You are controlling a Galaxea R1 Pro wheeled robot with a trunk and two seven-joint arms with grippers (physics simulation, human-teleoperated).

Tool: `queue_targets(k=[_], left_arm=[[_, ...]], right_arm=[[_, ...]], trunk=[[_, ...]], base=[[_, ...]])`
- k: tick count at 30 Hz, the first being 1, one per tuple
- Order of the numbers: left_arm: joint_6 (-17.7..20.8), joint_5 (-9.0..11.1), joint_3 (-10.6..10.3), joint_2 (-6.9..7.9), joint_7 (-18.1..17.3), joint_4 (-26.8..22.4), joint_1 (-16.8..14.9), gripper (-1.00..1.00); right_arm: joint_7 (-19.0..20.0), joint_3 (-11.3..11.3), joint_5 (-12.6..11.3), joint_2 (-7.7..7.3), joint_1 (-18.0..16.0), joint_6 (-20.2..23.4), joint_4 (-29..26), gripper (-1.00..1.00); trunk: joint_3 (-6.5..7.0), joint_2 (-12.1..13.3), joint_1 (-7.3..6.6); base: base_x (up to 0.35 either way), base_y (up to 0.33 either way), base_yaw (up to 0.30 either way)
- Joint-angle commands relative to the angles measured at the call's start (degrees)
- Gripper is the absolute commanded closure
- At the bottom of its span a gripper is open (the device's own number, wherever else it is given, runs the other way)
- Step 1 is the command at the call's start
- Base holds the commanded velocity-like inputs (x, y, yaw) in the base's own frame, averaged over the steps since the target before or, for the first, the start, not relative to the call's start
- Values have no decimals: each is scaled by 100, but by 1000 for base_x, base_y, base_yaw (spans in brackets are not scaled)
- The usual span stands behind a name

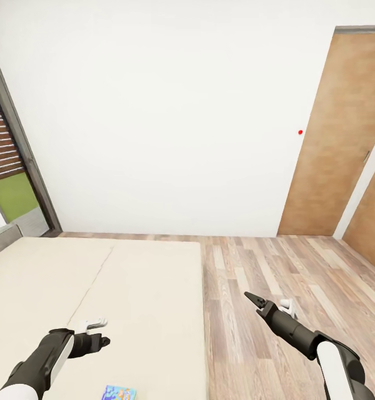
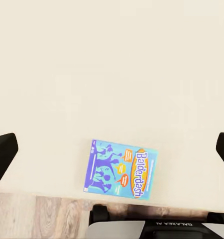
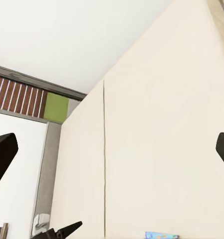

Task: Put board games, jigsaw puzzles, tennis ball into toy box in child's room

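The robot stands at the edge of a wide cream bed (image 1: 98,289) in a white-walled room with a wood-plank floor (image 1: 276,278) and a brown wooden door (image 1: 331,139). Both arms reach forward, and neither holds anything.

The left gripper (image 1: 101,339) hovers over the bed surface. In the left wrist view its two dark fingertips (image 2: 3,154) sit far apart at the picture's opposite sides, so the jaws are spread wide and empty. Below and slightly behind this gripper, towards the robot, a blue board game (image 2: 121,169) lies flat on the bed close to the mattress edge; its lid reads "Balderdash". The head view catches just its far corner (image 1: 119,393) between the left gripper and the robot's body.

The right gripper (image 1: 255,300) hangs over the floor beside the bed, well apart from the game. Its wrist view also shows the fingertips (image 3: 3,154) set wide apart, with the bed beyond them.

The step in hand appears to be collecting a board game from the bed, with the pick not yet begun. The next move likely calls for drawing the left gripper back and down over the box. Since the box is flat, closing the jaws across a narrow edge, perhaps where it nears the mattress edge, seems the surest grip.
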Motion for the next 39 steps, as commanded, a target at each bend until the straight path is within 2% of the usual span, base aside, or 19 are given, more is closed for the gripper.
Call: queue_targets(k=[1, 19, 29, 33, 34, 39], left_arm=[[33, 5, 16, -2, -23, -7, -4, -100], [33, 5, 13, -3, -23, -22, -4, -100], [42, 8, 27, 0, -65, -22, -4, -100], [90, 32, 46, 24, -331, -41, -4, -100], [137, 35, 50, 30, -505, -49, -4, -100], [445, 28, 55, 39, -945, -59, -12, -100]], right_arm=[[41, -19, 31, 7, -8, 36, -4, -100], [46, -20, 32, 7, -8, 36, -4, -100], [44, -16, 32, 7, -4, 36, -4, -100], [45, -18, 32, 7, -7, 36, -4, -100], [45, -17, 32, 7, -6, 36, -4, -100], [44, -17, 32, 7, -5, 36, -4, -100]], trunk=[[-14, -14, 4], [52, -14, 4], [62, -14, 4], [62, -14, 4], [62, -14, 4], [63, -14, 4]], base=[[0, 166, -25], [-25, 89, -118], [-6, 10, -29], [-1, -10, -3], [0, -5, -1], [0, -2, -1]])
